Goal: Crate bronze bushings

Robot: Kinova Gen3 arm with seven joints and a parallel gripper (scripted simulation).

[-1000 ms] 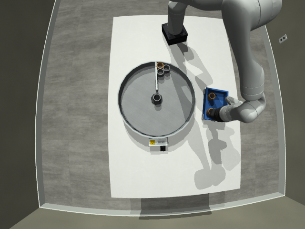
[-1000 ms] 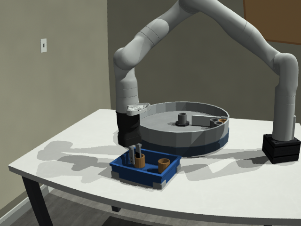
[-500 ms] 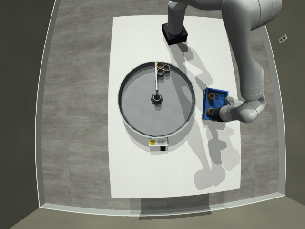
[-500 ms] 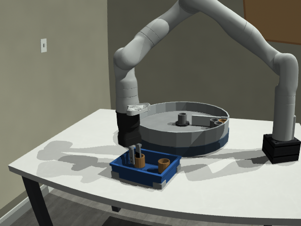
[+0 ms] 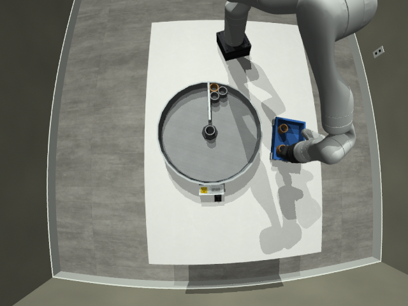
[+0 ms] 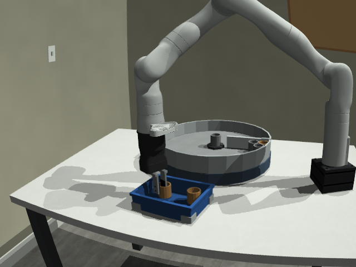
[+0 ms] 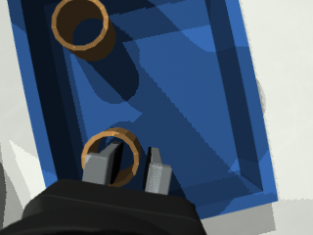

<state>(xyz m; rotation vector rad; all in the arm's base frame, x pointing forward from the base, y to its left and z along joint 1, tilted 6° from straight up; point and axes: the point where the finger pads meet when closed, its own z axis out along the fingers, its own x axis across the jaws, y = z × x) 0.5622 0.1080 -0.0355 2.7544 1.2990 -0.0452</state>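
The blue crate (image 5: 290, 119) (image 6: 163, 209) (image 7: 186, 98) holds two upright bronze bushings. One bushing (image 6: 193, 198) (image 7: 109, 49) stands apart from my gripper. My gripper (image 6: 159, 188) (image 7: 134, 159) is open around the wall of the other bushing (image 6: 167, 193) (image 7: 128, 134), one finger inside its bore and one outside, with a gap visible beside the wall. On the turning table (image 5: 184, 145) (image 6: 187, 146), a bronze bushing (image 5: 214, 84) (image 6: 263, 142) stands between the divider and rim, beside two steel bushings (image 5: 222, 87) (image 5: 214, 99). My fingertips are hidden in the top view.
A thin upright divider (image 5: 209, 108) (image 6: 240, 142) runs from the turning table's rim toward its centre. A grey tube (image 5: 210, 127) (image 6: 215, 139) stands on the dark central hub. The tall rim faces the crate. The black arm base (image 5: 234, 52) (image 6: 333, 179) stands beyond the turning table.
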